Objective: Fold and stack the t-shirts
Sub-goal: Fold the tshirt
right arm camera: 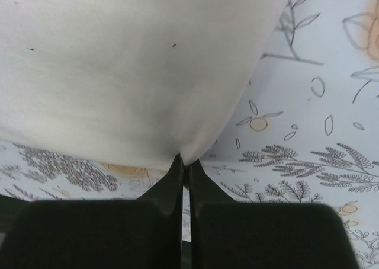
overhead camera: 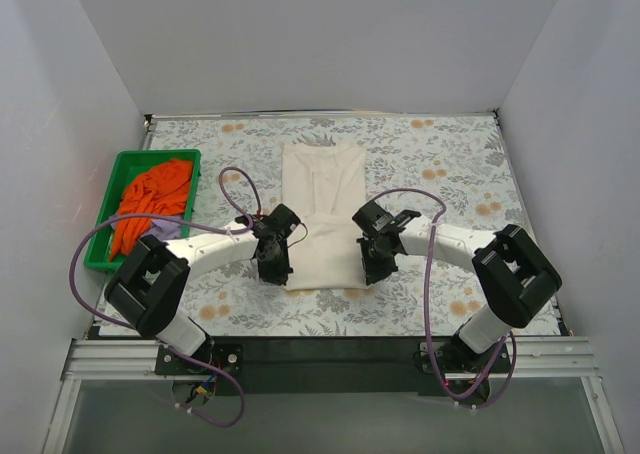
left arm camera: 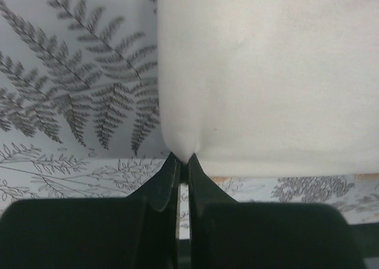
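Shirt (overhead camera: 322,199) held at both near corners.
Your left claw (left arm camera: 183,160) and right claw (right arm camera: 185,160) clamp it; soft, light cloth, likely to sag.

**Table surface: two items resting on it**

The table (overhead camera: 450,164), covered in a fern-and-flower print, carries a cream t-shirt (overhead camera: 322,209) lying lengthwise at its centre, folded into a long narrow panel. A green tray (overhead camera: 150,155) sits at the left edge, apart from the shirt.

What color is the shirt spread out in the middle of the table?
Plain cream, with no pattern. The shirt shows best in the top view.
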### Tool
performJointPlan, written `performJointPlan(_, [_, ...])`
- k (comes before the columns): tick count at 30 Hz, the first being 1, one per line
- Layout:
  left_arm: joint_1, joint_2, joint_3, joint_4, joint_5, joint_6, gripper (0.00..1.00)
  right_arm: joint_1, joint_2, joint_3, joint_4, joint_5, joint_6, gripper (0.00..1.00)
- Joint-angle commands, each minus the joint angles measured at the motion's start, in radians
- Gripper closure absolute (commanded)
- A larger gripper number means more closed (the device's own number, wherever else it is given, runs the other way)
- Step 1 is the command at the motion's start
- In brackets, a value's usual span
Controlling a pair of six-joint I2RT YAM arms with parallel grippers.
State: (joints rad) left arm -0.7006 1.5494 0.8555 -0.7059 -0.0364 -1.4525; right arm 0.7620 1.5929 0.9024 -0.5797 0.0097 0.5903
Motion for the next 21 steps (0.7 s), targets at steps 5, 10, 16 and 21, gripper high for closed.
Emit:
performJointPlan(5, [-0.031,-0.156,-0.094,-0.291,0.361,0.04,1.0,0.034,-0.096,-0.054,-0.337,-0.154,-0.141,0.99])
performJointPlan(10, [-0.068,-0.301,-0.118,-0.34,0.492,-0.04,1.0,0.043,-0.169,-0.051,-0.431,-0.234,-0.185,0.99])
performJointPlan(16, [-0.028,-0.25,0.003,-0.302,0.446,-0.049,1.0,0.022,-0.087,0.154,-0.528,-0.13,-0.247,0.99])
performJointPlan(21, [0.129,-0.195,0.154,-0.293,0.299,0.004,1.0,-0.061,0.008,0.467,-0.543,-0.088,-0.311,0.99])
